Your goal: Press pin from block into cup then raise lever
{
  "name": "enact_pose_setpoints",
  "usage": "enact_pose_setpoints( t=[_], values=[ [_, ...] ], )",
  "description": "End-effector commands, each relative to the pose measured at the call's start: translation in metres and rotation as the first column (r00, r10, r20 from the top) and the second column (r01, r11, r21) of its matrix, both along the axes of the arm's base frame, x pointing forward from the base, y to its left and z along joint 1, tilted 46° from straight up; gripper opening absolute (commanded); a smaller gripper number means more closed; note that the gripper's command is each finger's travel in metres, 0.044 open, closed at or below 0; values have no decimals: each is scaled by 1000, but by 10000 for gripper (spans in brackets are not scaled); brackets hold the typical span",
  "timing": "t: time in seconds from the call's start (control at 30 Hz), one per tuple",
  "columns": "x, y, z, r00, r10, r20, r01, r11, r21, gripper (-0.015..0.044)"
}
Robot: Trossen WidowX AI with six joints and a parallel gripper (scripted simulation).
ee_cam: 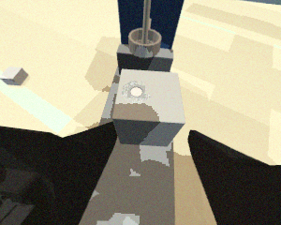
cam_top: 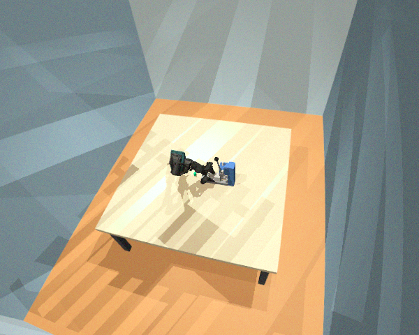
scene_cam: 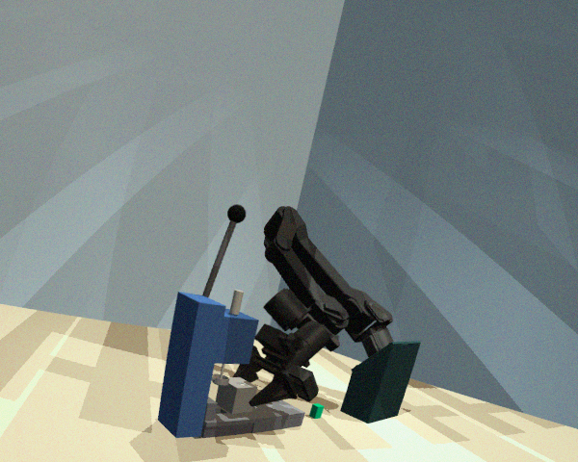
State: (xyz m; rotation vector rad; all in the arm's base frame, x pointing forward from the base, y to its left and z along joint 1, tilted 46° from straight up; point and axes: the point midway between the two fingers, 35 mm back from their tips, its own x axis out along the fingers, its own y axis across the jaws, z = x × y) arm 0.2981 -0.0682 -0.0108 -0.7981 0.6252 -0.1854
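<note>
The pincer (cam_top: 209, 174) (scene_cam: 243, 390) (ee_cam: 154, 130) stands fairly wide open, empty, near the block (cam_top: 216, 176) (scene_cam: 236, 397) (ee_cam: 150, 100); between block and blue column (cam_top: 231, 174) (scene_cam: 184, 368) (ee_cam: 130, 21) stands the cup (scene_cam: 221, 381) (ee_cam: 135, 44).

The pale block (ee_cam: 150, 105) sits between the cup (ee_cam: 144, 43) and the parted fingers.

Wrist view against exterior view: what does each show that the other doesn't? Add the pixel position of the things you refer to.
Only the wrist view: a small grey box (ee_cam: 14, 77), off to the left.

Only the exterior view: the lever's black knob (scene_cam: 236, 214) and a small green block (scene_cam: 316, 411).

Both: the grey block (scene_cam: 235, 397) (ee_cam: 169, 100), blue press (scene_cam: 177, 368) (ee_cam: 127, 23), cup (scene_cam: 221, 382) (ee_cam: 131, 45) and open pincer (scene_cam: 243, 391) (ee_cam: 154, 130).
</note>
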Motion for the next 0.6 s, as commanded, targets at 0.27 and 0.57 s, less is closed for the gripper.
enact_pose_setpoints(
  t=[0.27,0.57],
  values=[
    [-33,5,-4,998,-47,-47,46,999,-10,300],
    [-31,5,-6,998,-38,-54,37,999,-12,300]
  ],
)
